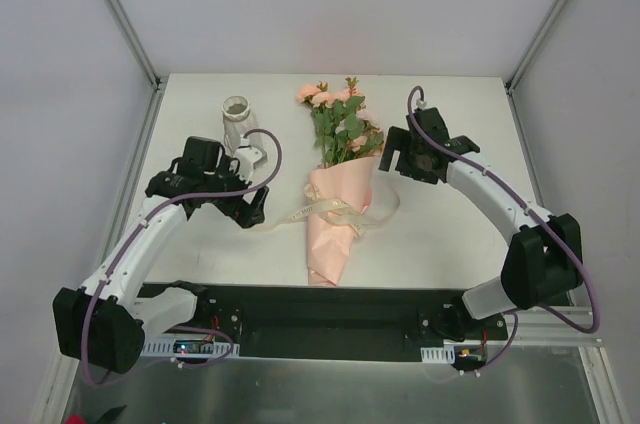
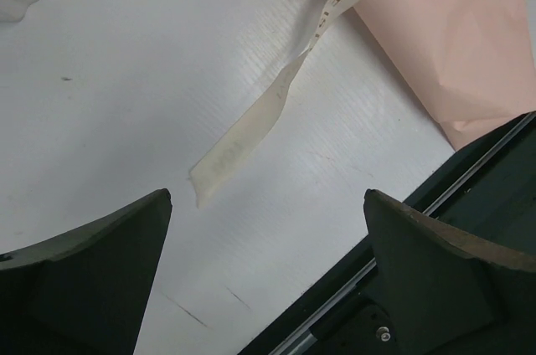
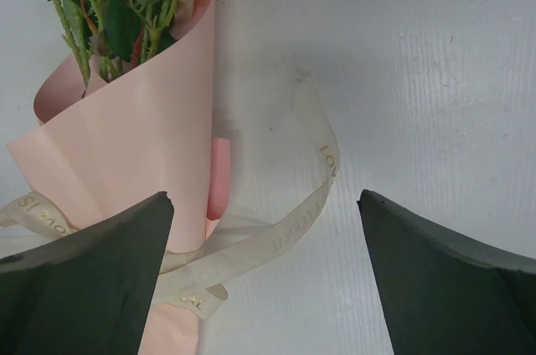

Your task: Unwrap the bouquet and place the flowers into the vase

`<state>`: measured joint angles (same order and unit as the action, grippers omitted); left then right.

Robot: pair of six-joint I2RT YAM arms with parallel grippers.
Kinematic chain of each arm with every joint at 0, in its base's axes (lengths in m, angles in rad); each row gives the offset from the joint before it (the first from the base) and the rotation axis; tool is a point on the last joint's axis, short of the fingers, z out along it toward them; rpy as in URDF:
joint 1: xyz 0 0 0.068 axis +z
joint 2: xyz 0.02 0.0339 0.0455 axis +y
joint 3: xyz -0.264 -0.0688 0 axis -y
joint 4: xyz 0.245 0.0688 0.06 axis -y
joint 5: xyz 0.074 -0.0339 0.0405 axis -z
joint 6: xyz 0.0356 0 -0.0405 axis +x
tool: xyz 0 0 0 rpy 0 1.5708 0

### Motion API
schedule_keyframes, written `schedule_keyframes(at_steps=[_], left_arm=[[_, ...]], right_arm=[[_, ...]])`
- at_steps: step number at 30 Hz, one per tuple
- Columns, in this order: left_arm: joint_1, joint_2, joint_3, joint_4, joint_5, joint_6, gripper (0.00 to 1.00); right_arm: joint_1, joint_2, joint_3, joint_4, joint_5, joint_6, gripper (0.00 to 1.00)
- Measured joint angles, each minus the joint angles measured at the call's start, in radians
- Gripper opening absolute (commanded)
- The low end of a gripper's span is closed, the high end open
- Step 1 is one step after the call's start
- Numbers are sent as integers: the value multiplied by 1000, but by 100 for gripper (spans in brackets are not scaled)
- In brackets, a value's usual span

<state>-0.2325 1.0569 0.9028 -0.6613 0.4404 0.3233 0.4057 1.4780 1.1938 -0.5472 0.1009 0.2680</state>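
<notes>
One bouquet (image 1: 335, 206) is seen lying flat in the middle of the white worktop (image 1: 450, 244), between the two arms, with its blooms turned toward the far edge and its pointed foot toward the near edge. The flowers (image 1: 340, 116), peach-pink roses with green leaves, are held inside a single cone of pale pink wrapping paper (image 1: 330, 239); their exact number cannot be told, as the blooms are bunched together. One cream ribbon (image 1: 322, 211), printed with gold letters, is tied round the waist of the cone; one tail is laid out on the worktop toward the left, and a second tail is curved out on the right. One small white vase (image 1: 237, 126) is stood upright near the far left of the worktop, to the left of the blooms and apart from the bouquet, with nothing in its mouth. The left hand (image 2: 268, 198) is released, its two fingers spread wide and empty, and the loose end of the ribbon tail is seen just ahead of them in the left wrist view. The right hand (image 3: 265, 195) is likewise released and empty, held just beside the right flank of the paper cone, with the ribbon's right tail lying in line with the gap between its two fingers.
</notes>
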Motion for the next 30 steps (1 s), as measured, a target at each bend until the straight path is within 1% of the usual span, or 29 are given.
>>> schedule_keyframes(at_steps=[4,8,14,19,24,25,28,29,30], left_arm=[[-59,52,0,28,8,17,99],[-138,139,0,80,9,33,99],[-231,303,4,182,2,59,99],[-275,429,34,246,-5,85,99],[-286,500,55,299,-8,116,99],[-286,511,56,312,-8,122,97],[-291,531,58,334,-14,139,81],[-292,538,58,340,-14,145,68],[-293,544,60,344,-15,153,62]], right_arm=[[6,-2,-90,52,2,44,99],[28,-2,-193,90,10,89,99],[71,-2,-233,119,37,149,95],[85,-18,-269,147,72,194,93],[87,-60,-323,149,105,233,91],[87,-68,-333,148,110,242,90],[88,-78,-352,148,122,267,89],[89,-78,-355,147,122,274,88],[90,-78,-359,146,122,283,88]])
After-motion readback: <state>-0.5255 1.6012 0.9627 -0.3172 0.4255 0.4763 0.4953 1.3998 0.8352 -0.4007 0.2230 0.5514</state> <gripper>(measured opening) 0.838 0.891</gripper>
